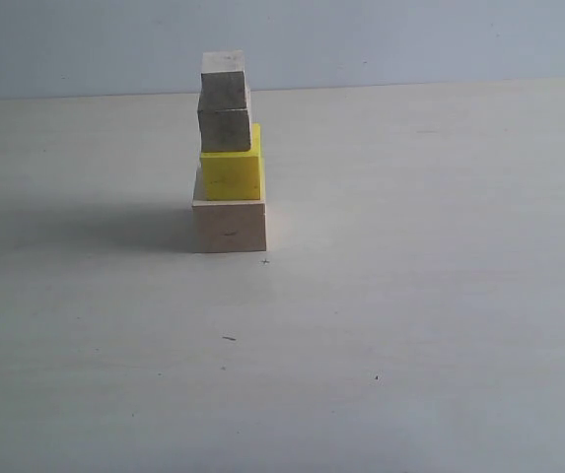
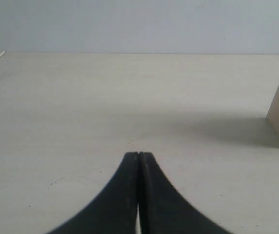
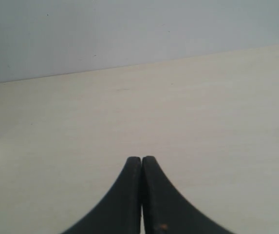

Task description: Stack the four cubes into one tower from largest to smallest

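Tower (image 1: pixel 230 158): a column of four cubes, upright, left of centre in the upper half of the exterior view, with no arm near it in that view.
Base: large pale wood cube (image 1: pixel 229 227), flat on the surface, the widest block of the column.
Second level: bright yellow cube (image 1: pixel 232 175), resting on the base, its right edge almost in line with the right edge of the base.
Third level: smaller plain wood cube (image 1: pixel 225 129), grey-brown in the shade, sitting on the yellow cube and set toward that cube's left side, so a strip of yellow shows to its right.
Top: small pale wood cube (image 1: pixel 225 72) on the third cube, close to it in apparent size, lying about centred on it.
Surface (image 1: pixel 410 296): pale whitish wood-grain tabletop filling most of the frame, with a few dark specks at lower centre.
Shadow (image 1: pixel 95 227): soft grey band stretching from the base toward the left edge of the frame.
Wall (image 1: pixel 410 39): plain pale blue-grey strip across the top of the frame.
Left gripper (image 2: pixel 138 156): black jaws pressed together, nothing between them, well above the bare surface; part of the pale wood base shows at the edge of its wrist view, well apart from the tips.
Right gripper (image 3: pixel 141 158): black jaws together, holding nothing, over bare surface.
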Tool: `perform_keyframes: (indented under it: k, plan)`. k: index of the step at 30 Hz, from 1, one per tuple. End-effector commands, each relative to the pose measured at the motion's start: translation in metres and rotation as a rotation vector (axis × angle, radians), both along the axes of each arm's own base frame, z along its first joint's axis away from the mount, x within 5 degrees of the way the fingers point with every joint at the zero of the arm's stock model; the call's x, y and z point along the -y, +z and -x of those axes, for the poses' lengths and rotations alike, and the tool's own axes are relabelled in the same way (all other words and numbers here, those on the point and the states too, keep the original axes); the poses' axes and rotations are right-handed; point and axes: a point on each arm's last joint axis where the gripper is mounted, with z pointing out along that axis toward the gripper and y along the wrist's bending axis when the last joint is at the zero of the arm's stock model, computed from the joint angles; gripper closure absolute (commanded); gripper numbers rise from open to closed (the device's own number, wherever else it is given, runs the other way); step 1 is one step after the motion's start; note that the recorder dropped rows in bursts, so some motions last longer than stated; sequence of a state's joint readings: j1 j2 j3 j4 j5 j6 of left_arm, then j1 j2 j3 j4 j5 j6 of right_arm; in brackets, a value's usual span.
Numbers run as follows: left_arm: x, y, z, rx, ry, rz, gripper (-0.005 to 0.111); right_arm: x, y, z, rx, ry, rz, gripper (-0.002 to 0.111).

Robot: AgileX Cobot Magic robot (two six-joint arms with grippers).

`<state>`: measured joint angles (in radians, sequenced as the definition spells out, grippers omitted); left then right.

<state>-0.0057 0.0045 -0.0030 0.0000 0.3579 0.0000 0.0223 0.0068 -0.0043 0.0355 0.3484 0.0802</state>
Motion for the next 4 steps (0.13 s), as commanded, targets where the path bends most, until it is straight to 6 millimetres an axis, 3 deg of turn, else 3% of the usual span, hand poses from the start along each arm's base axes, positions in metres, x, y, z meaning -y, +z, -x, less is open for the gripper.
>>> perform_keyframes:
  k: [1,4]
  plan:
    - [0.0004,-0.0004,0.0001,0.006,-0.005,0.006,0.107,-0.0003,-0.0007,0.0002,0.007,0.004,-0.002,0.108]
    - [0.0004,-0.0004,0.0001,0.006,-0.005,0.006,0.107,-0.0003,-0.0007,0.0002,0.007,0.004,-0.002,0.108]
